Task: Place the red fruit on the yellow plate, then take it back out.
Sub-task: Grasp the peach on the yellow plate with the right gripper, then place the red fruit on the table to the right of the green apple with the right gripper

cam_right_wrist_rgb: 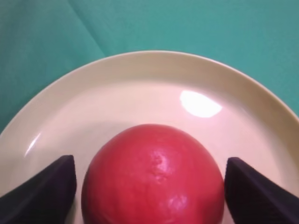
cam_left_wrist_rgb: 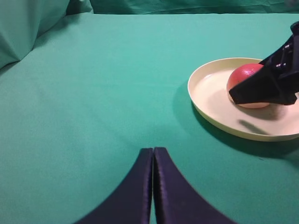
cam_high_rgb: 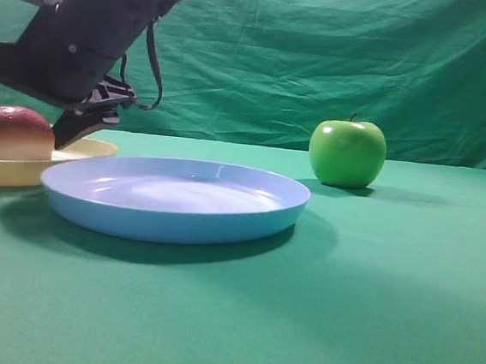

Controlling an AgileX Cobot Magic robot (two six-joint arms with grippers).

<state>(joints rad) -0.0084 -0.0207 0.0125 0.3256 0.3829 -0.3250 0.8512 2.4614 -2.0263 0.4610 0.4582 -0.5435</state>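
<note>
The round red fruit w/ a pale yellow-cream underside (cam_right_wrist_rgb: 153, 175) sits inside the wide shallow cream-yellow plastic plate (cam_right_wrist_rgb: 140, 79), low centre of the right wrist view. The right gripper (cam_right_wrist_rgb: 149, 186) has its dark fingers (cam_right_wrist_rgb: 44, 189) spread on both sides of the fruit, w/ a visible gap each side, so it's released, not pinching. In the high view the fruit (cam_high_rgb: 11, 134) is at far left, mid-height, on the yellow plate (cam_high_rgb: 11, 173), w/ the dark right arm slanting down from the upper left & a fingertip (cam_high_rgb: 72, 127) just beside the fruit. A light blue round plastic plate (cam_high_rgb: 177, 200) fills the centre-left, overlapping the yellow plate's edge in that view; a shiny green apple w/ a stem (cam_high_rgb: 346, 152) stands right of centre, well apart, on the green cloth-covered table (cam_high_rgb: 368, 314). In the left wrist view the left gripper (cam_left_wrist_rgb: 153, 154), bottom centre, is clenched w/ nothing in it, jaws pressed together; plate & fruit (cam_left_wrist_rgb: 245, 74) are at the right edge.
</note>
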